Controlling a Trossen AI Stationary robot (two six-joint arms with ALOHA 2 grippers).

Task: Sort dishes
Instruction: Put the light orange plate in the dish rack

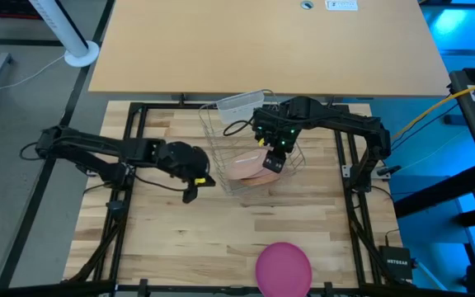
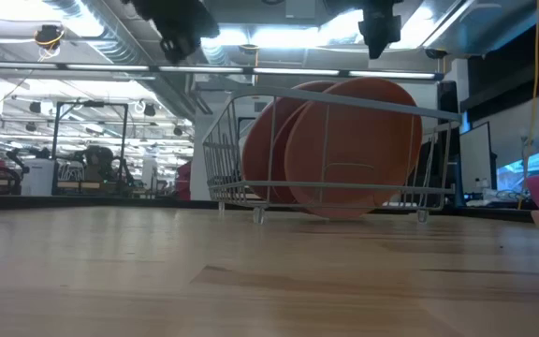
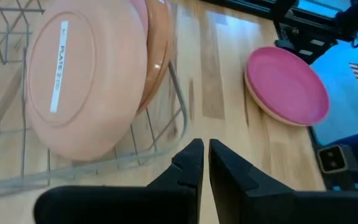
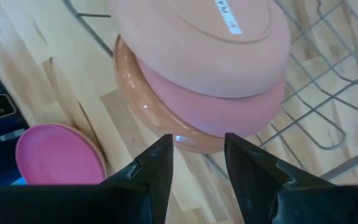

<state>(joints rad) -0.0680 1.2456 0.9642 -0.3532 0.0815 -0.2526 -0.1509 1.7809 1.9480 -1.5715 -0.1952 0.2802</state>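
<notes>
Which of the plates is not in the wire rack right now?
The magenta plate, lying on top of a peach dish near the table's front edge. The peach-pink plate and the orange plates behind it all stand leaning together inside the rack.

Grey floor (image 1: 23, 99) left of pale desk (image 1: 262, 45); far workshop hall under bright ceiling lights (image 2: 279, 37).
</notes>
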